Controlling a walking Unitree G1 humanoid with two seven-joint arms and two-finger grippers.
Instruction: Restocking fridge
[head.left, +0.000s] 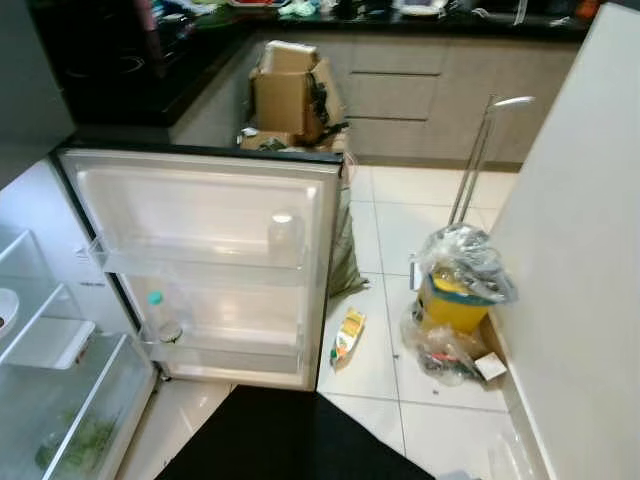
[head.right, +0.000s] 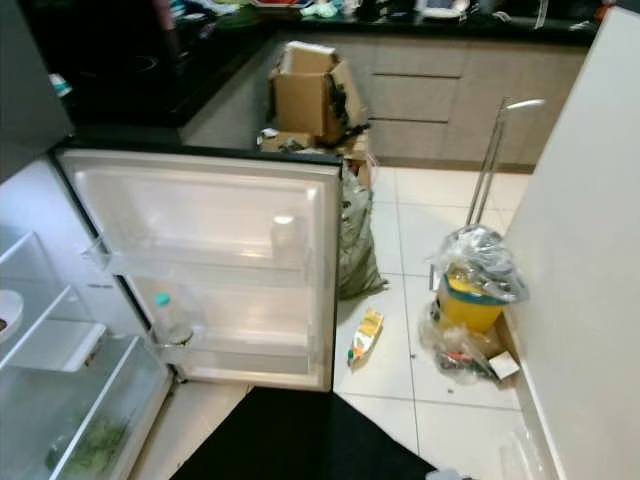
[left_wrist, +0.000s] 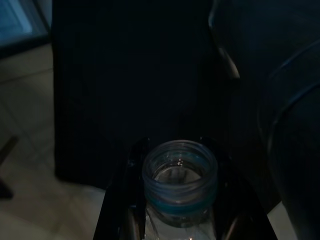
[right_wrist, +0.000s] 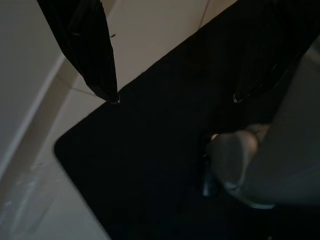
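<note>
The fridge door (head.left: 205, 265) stands wide open, its lower shelf holding one clear bottle (head.left: 163, 318) with a green cap, while the fridge (head.left: 45, 400) itself shows greens in its bottom drawer. On the tiled floor beyond lie a bagged yellow bin (head.left: 455, 290) against the wall, a cardboard box (head.left: 290, 95) and a small carton (head.left: 347, 336). The left tool (left_wrist: 180, 220) grips a capless clear bottle (left_wrist: 180, 185) between its black fingers, and the right tool (right_wrist: 175, 97) hangs spread wide over the robot's black base.
</note>
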